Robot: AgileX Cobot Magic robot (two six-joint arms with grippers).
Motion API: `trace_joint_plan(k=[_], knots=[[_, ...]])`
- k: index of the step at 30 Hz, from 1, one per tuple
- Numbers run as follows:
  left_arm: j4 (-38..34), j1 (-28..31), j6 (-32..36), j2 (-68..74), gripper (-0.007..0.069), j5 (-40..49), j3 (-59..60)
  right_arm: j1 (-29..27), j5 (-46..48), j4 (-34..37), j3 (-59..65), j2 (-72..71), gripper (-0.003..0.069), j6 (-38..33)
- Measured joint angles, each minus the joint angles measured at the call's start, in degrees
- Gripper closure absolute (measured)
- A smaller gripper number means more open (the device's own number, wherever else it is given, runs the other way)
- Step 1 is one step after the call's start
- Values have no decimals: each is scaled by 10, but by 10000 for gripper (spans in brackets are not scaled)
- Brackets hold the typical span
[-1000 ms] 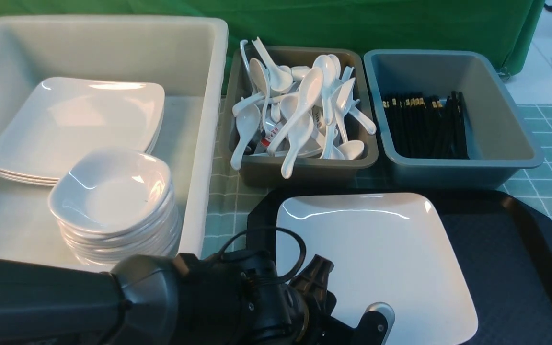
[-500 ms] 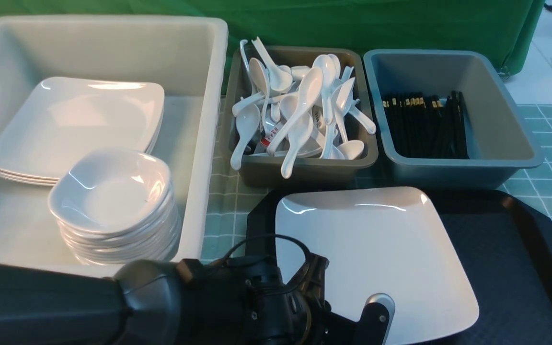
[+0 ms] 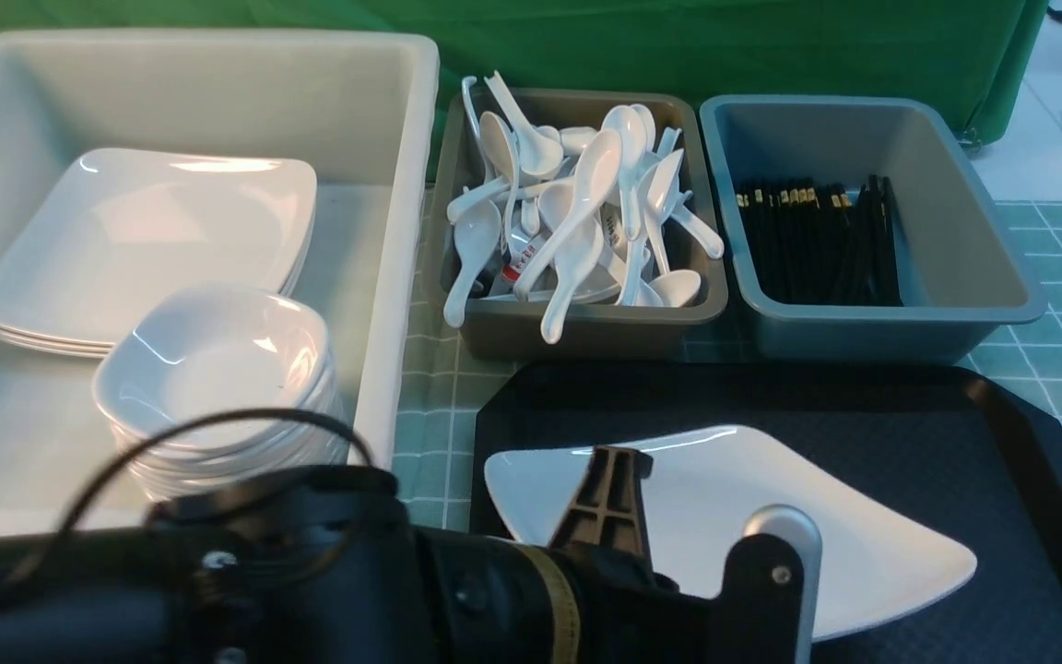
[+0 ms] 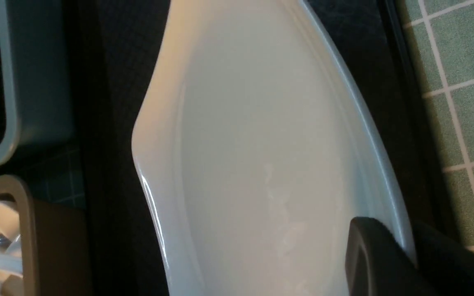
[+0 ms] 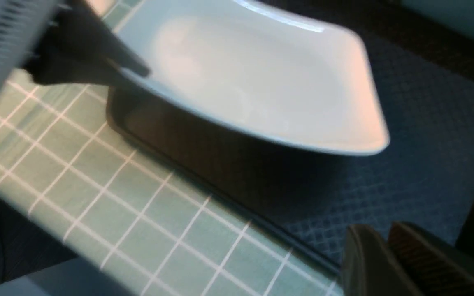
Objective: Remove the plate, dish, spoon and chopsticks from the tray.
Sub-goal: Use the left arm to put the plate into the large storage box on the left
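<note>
The large white square plate (image 3: 771,516) hangs tilted above the black tray (image 3: 955,443), its near left edge raised. My left gripper (image 4: 409,250) is shut on the plate's rim, one dark finger (image 3: 607,498) lying on the upper face and the other underneath. In the right wrist view the plate (image 5: 253,78) floats clear of the tray floor (image 5: 426,144), its shadow below it. My right gripper (image 5: 385,242) hovers high over the tray's near edge, fingers close together and holding nothing. No dish, spoon or chopsticks show on the tray.
A white tub (image 3: 402,184) at the left holds stacked plates (image 3: 144,240) and stacked small dishes (image 3: 218,369). Behind the tray stand a brown bin of white spoons (image 3: 577,212) and a grey bin of black chopsticks (image 3: 817,240). Green checked cloth covers the table (image 3: 430,406).
My left gripper closed on the plate's near rim and lifted it, so the plate now tilts above the tray. The left arm rose and fills more of the front view.
</note>
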Motion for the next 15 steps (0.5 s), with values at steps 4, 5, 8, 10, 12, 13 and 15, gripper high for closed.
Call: trace_joint_plan(k=[4, 5, 8, 10, 12, 13, 15], knots=[[-9, 0, -1, -38, 595, 2, 3, 0, 0, -29, -29, -1, 538, 3], [-9, 0, -1, -52, 595, 0, 4, 0, 0, -38, -41, -1, 538, 7], [-9, 0, -1, -86, 595, -4, 4, 0, -1, -58, -63, -1, 538, 16], [-9, 0, -10, -120, 595, -10, 4, 0, -1, -76, -77, -1, 538, 27], [-9, 1, -22, -145, 595, -17, 4, 0, -5, -85, -82, -1, 538, 31], [-9, 1, -23, -148, 595, -17, 4, 0, -5, -86, -83, -1, 538, 31], [-5, 11, -36, -192, 595, -26, 4, 0, -27, -94, -85, -1, 538, 41]])
